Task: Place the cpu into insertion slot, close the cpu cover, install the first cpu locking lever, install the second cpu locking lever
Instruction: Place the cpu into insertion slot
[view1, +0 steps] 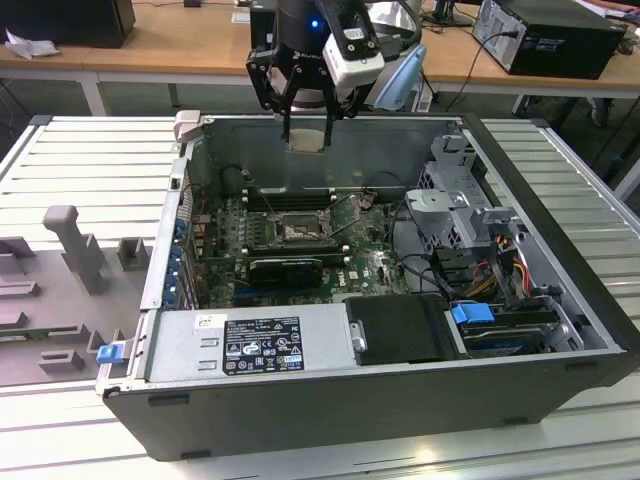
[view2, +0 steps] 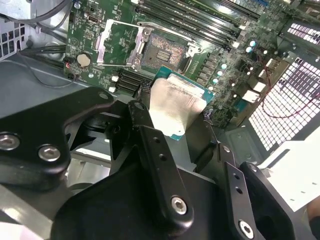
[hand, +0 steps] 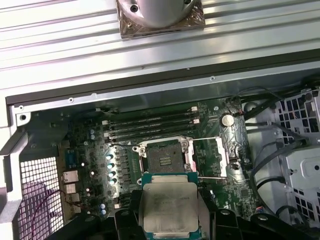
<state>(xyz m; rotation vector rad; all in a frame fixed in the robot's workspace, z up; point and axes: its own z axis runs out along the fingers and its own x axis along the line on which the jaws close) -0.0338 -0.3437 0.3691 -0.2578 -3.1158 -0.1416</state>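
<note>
The gripper (view2: 176, 125) sits nearest, its jaws clamped on opposite edges of the cpu (hand: 169, 207), which is held in the air clear of the board. The chip is probably light, stiff and delicate on its underside, so an edge hold suits it. In the exterior view it hangs at twelve o'clock from the bare insertion slot (view1: 297, 230); the cpu cover (hand: 223, 156) stands open. Memory slots (view1: 285, 198) crowd the slot at twelve and the expansion card (view1: 285, 268) at six, leaving approach room overhead.
</note>
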